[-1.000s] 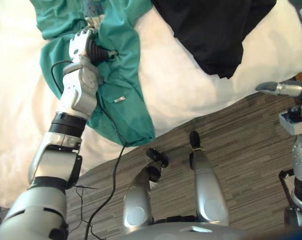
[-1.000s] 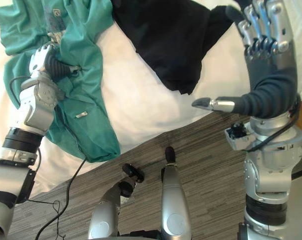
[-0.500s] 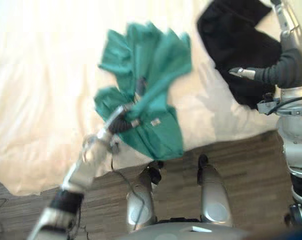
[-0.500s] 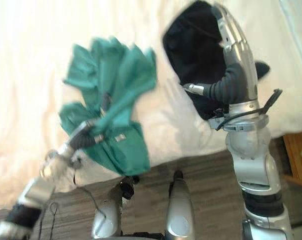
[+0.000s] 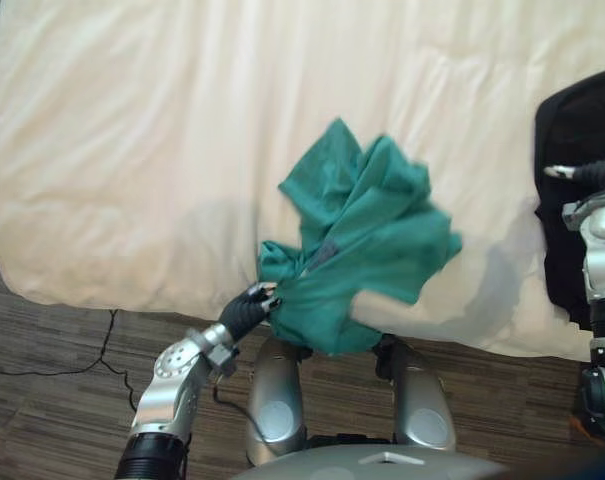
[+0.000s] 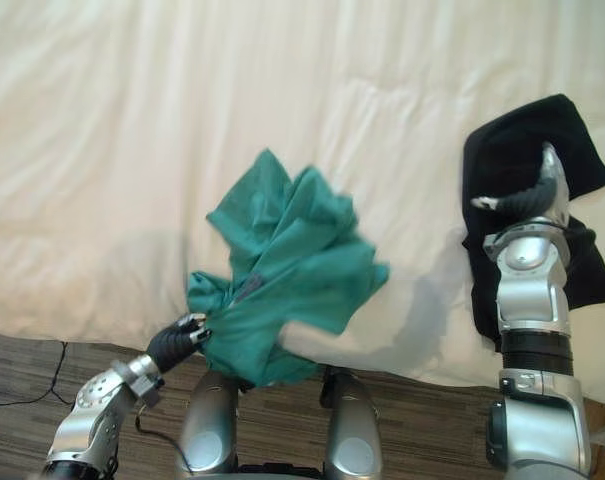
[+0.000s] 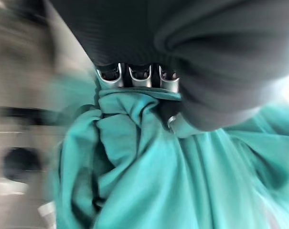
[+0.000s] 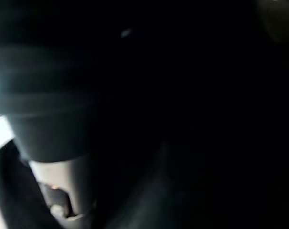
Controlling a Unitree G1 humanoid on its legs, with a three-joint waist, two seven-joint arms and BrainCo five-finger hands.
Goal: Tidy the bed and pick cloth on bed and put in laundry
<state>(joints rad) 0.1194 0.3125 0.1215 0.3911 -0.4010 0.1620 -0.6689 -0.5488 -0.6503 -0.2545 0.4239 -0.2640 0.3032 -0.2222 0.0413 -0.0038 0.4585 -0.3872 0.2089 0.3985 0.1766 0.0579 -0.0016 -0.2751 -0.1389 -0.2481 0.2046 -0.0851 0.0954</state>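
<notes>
A teal cloth (image 5: 367,245) hangs bunched in the air over the near edge of the white bed (image 5: 162,130). My left hand (image 5: 244,312) is shut on its lower end, just past the bed's edge; the left wrist view shows the fingers (image 7: 139,75) curled into the teal fabric (image 7: 158,181). A black cloth (image 6: 527,150) lies on the bed at the far right. My right hand (image 6: 537,192) is over it with fingers straight and thumb out to the side, and the right wrist view shows dark fabric close up.
The bed's near edge runs across the lower part of the eye views, with wood floor (image 5: 52,340) below it. A thin cable (image 5: 72,365) lies on the floor at the left.
The camera has swung, so the bed now spans the view. My left hand has pulled the teal cloth up off the sheet toward the near edge. My right hand has dropped onto the black cloth.
</notes>
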